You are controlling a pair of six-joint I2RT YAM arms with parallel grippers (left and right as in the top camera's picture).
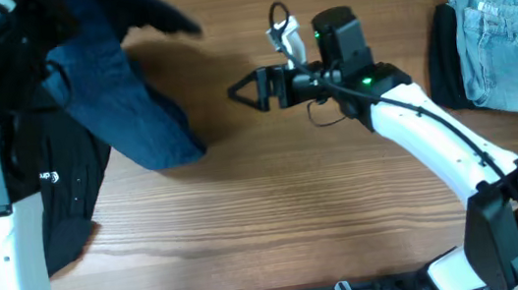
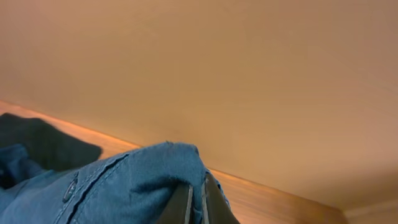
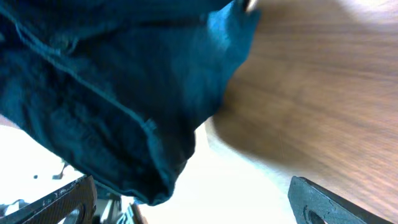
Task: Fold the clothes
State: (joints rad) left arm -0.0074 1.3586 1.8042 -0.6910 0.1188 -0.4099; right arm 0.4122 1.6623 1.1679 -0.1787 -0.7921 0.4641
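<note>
Jaws of the left gripper [image 2: 198, 190] are clenched on a fold of a dark blue denim garment [image 1: 126, 112], the cloth bunched over the two nearly touching fingers in the left wrist view. From overhead, this garment sits at about 10 o'clock on the wooden table [image 1: 297, 210], draping from the far left corner down toward the centre. Beneath and beside it, at 9 o'clock, lies a black garment [image 1: 72, 198], spread flat.

Jaws of the right gripper [image 1: 238, 91] are released and spread wide, holding nothing. That gripper is near the middle of the table and points toward 9 o'clock, just short of the denim. In the right wrist view the blue cloth fills the upper left, apart from both fingers.

At 2 o'clock a pair of folded light blue jeans [image 1: 509, 40] rests on the table, with a folded black garment [image 1: 443, 58] touching its left edge.
</note>
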